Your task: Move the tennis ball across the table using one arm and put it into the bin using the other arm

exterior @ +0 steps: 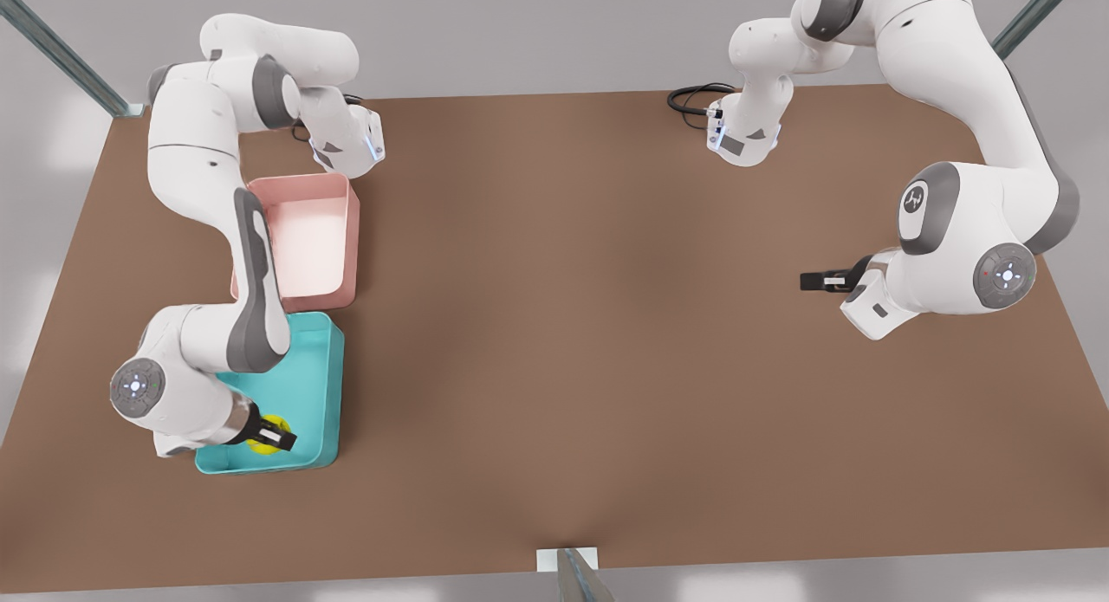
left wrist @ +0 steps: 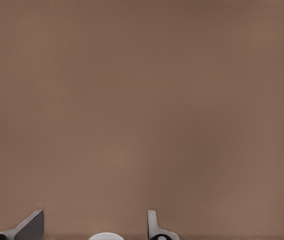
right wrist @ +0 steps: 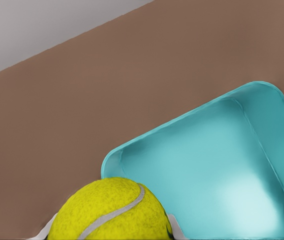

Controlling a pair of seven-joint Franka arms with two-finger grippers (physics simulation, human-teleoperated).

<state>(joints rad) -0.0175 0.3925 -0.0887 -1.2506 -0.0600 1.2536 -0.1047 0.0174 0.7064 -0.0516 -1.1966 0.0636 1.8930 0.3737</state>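
The yellow-green tennis ball is held over the near end of the teal bin at the front view's left, with my right gripper shut on it. In the right wrist view the ball sits between the fingers, and the bin lies open behind it. My left gripper waits at the front view's right above the brown table. Its fingers stand apart over bare tabletop in the left wrist view.
A pink bin of like shape lies right behind the teal one, partly under the right arm's links. A black cable loops at the table's far edge.
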